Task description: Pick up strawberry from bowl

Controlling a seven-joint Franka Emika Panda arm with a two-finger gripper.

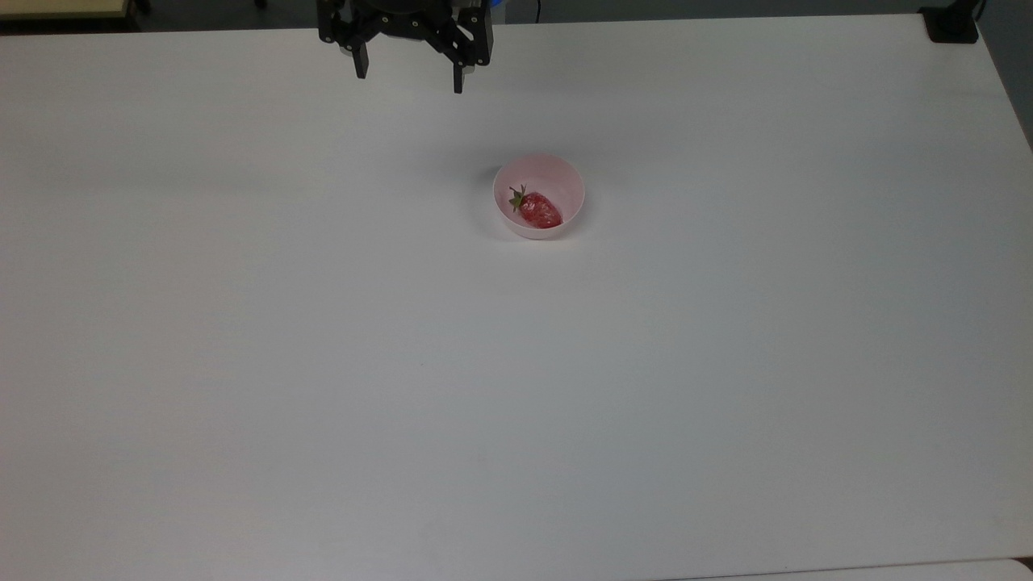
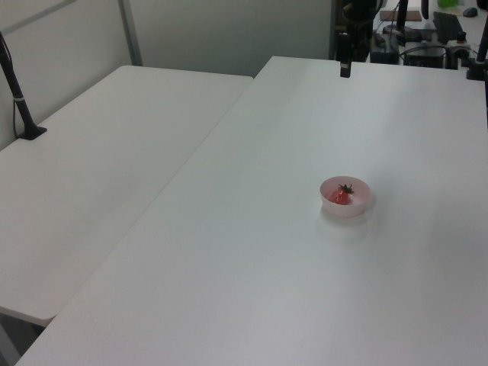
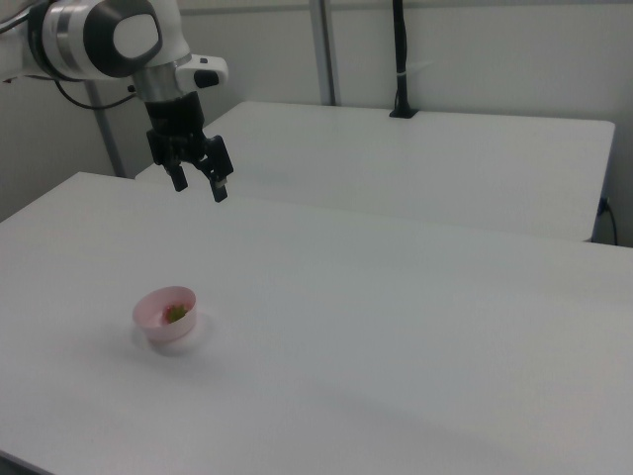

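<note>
While the white bench (image 1: 323, 323) lay mostly bare, a small pale pink bowl (image 1: 565, 181) stood on it near the middle of the top view. A red strawberry (image 1: 539, 210) with a green leafy cap lay inside the bowl, its cap toward the top view's left. The black tool (image 1: 410, 77) hung above the bench's far edge, well apart from the bowl, its two fingers spread wide and gripping nothing.
</note>
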